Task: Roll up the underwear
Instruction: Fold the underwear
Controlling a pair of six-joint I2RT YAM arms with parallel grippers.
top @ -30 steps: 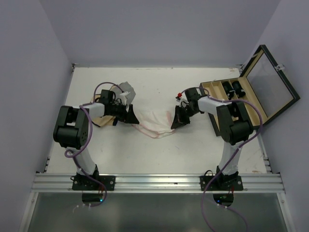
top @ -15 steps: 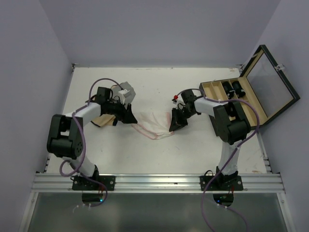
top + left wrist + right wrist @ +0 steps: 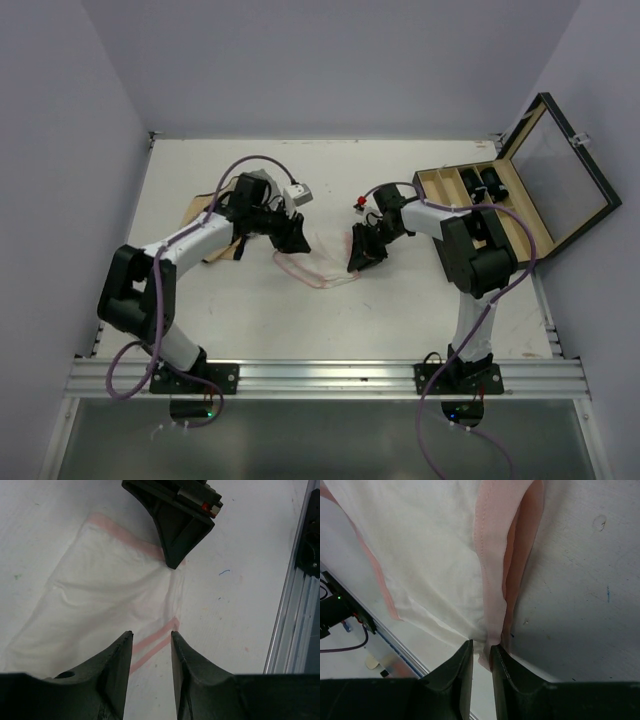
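The underwear, thin white fabric with pink trim, lies flat on the white table between the two arms. My left gripper is above its left end. In the left wrist view the underwear spreads out ahead, and the left gripper stands partly open, hovering well above the underwear with nothing between its fingers. My right gripper is at the right end. In the right wrist view its jaws stand slightly apart, a corner of the underwear lying loose between the tips.
An open wooden case holding black items stands at the right, its lid raised. A tan cloth lies under the left arm. A small red object sits behind the right gripper. The metal rail runs along the near edge.
The left arm has risen and swung right, above the underwear, and its jaws have narrowed. The right jaws, shut before, have parted a little. The underwear looks about the same as before.
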